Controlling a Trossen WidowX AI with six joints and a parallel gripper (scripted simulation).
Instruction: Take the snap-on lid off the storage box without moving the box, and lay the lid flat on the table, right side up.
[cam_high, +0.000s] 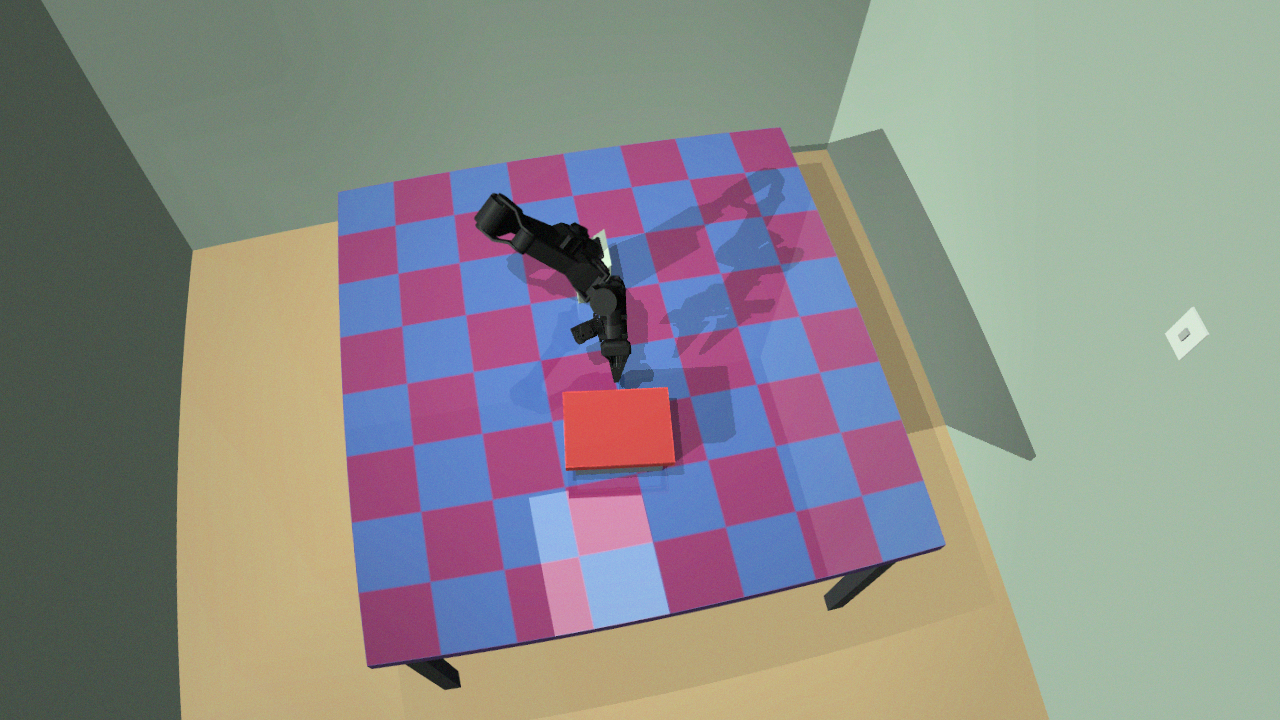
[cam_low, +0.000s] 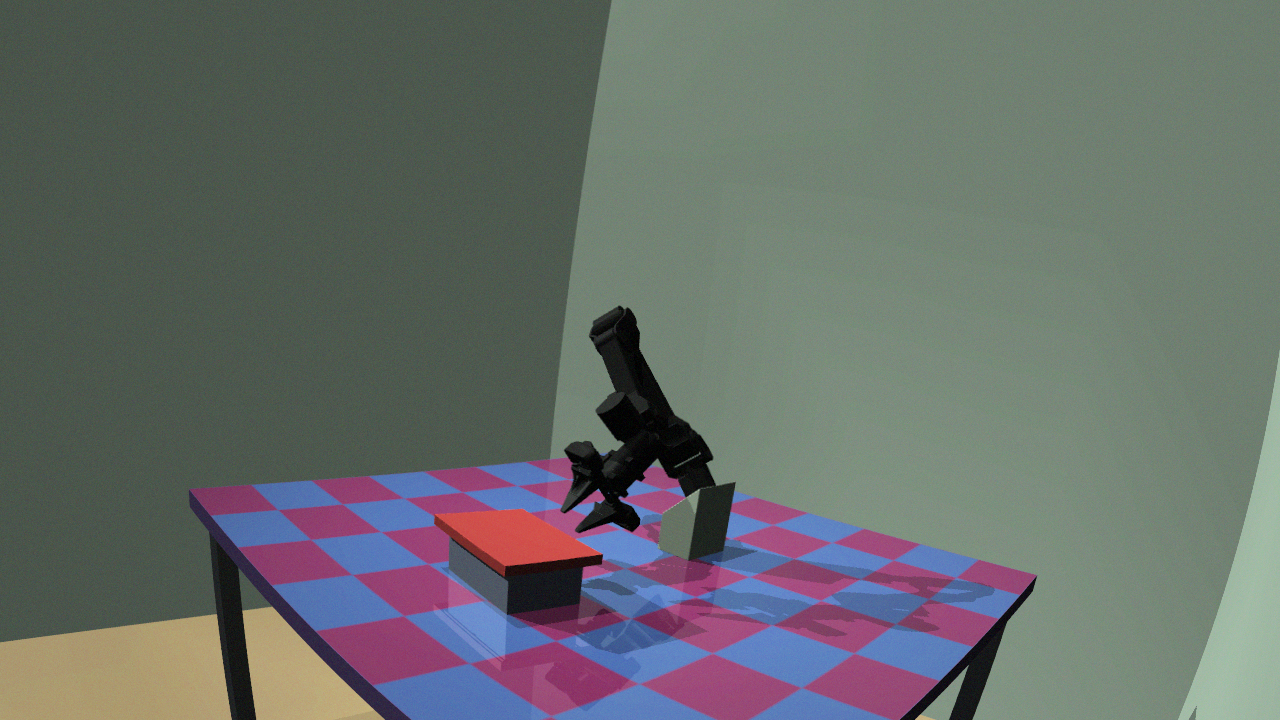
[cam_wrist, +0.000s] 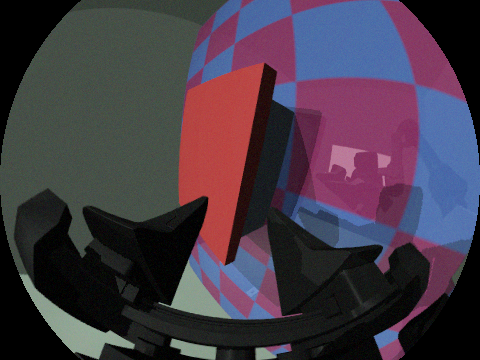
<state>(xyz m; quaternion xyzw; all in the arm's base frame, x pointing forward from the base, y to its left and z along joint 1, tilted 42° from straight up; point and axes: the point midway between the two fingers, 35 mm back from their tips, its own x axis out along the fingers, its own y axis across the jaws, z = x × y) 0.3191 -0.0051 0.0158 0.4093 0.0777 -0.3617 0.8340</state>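
The red lid (cam_high: 619, 428) (cam_low: 519, 540) (cam_wrist: 217, 140) sits flat on top of the dark grey storage box (cam_low: 544, 589) (cam_wrist: 270, 160), its rim overhanging the walls. The box stands on the checkered table. My gripper (cam_high: 616, 380) (cam_low: 571, 521) (cam_wrist: 238, 207) is open and empty, fingers one above the other and tilted downward. Its tips are just short of the lid's edge on the arm's side, at about lid height. In the wrist view the lid's near edge shows in the gap between the fingertips. Contact with the lid is not visible.
The table (cam_high: 769, 483) (cam_low: 716, 680) has a blue and magenta checkered top with glossy reflections. A pale angular block (cam_high: 605, 248) (cam_low: 713, 523) stands at the arm's base, behind the gripper. The black arm (cam_high: 550, 250) (cam_low: 648, 385) bends above the table.
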